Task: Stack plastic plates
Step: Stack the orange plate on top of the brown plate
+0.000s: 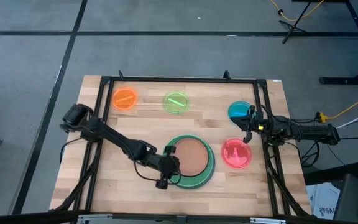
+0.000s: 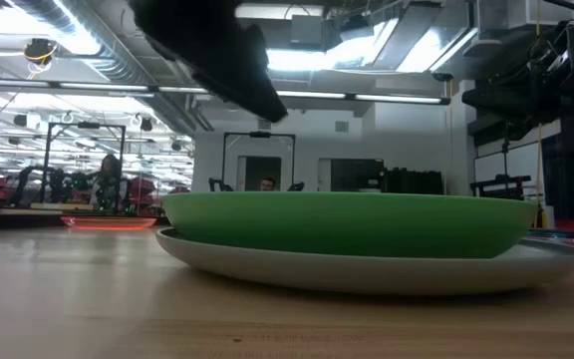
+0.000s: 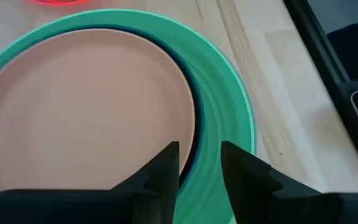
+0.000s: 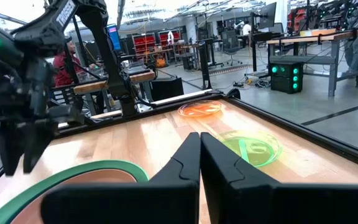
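A stack of plates sits at the table's middle. The brown plate (image 1: pixel 191 157) lies on top inside the dark teal one (image 3: pixel 191 134). Both rest in the light green plate (image 1: pixel 207 177), which lies on the grey plate (image 2: pixel 367 271). My left gripper (image 1: pixel 172 165) is open and hovers over the stack's left rim. In its wrist view its fingers (image 3: pixel 201 167) stand on either side of the teal rim, above it. My right gripper (image 1: pixel 247 128) is shut in the air between the blue plate (image 1: pixel 238 112) and the pink-red plate (image 1: pixel 235 154).
The orange plate (image 1: pixel 125 98) and the lime plate (image 1: pixel 176 102) lie flat near the far edge. A black frame (image 1: pixel 179 79) runs around the table top. There is bare wood to the left of the stack and along the near edge.
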### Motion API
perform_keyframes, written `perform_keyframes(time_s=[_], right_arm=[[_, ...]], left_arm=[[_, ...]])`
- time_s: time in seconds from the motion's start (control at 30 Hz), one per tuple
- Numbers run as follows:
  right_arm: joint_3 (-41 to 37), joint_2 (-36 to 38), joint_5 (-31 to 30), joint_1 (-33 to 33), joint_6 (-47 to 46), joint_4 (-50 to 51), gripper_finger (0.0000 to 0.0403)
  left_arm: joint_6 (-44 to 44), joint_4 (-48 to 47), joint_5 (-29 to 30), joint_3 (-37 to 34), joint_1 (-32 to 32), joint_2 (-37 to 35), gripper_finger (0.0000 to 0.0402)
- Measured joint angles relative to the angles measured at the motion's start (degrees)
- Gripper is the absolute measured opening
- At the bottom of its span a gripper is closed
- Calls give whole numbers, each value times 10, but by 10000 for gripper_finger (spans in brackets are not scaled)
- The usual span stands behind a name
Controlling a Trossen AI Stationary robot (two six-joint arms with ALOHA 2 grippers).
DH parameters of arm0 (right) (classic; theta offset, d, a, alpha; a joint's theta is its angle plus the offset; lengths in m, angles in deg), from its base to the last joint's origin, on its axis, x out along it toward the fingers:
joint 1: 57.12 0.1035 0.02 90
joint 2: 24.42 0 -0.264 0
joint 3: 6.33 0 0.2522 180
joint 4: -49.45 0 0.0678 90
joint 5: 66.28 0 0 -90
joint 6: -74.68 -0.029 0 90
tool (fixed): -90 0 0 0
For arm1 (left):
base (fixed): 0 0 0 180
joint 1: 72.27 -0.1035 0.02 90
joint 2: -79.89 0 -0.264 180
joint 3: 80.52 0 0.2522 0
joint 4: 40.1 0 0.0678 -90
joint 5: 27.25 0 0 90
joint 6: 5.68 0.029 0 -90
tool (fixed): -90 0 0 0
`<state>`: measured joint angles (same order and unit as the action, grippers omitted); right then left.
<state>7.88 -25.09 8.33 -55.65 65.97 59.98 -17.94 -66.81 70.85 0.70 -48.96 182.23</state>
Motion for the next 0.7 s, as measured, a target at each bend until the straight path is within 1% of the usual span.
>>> perform_keyframes(time_s=[0.1,0.2,0.33,0.5,0.6,0.7], right_arm=[[0,0,0,0,0,-1,5],[0,0,0,0,-3,-1,5],[0,0,0,0,-16,-2,5],[0,0,0,0,-18,-2,5],[0,0,-4,0,-13,-2,5],[0,0,-17,0,-11,-2,5]], left_arm=[[-8,-28,9,0,3,-22,111],[-7,-52,33,0,9,-44,110],[5,-59,49,-12,12,-67,110],[5,-34,57,-64,0,-106,110],[-7,-20,61,-108,-16,-140,110],[-7,17,69,-162,-34,-183,110]])
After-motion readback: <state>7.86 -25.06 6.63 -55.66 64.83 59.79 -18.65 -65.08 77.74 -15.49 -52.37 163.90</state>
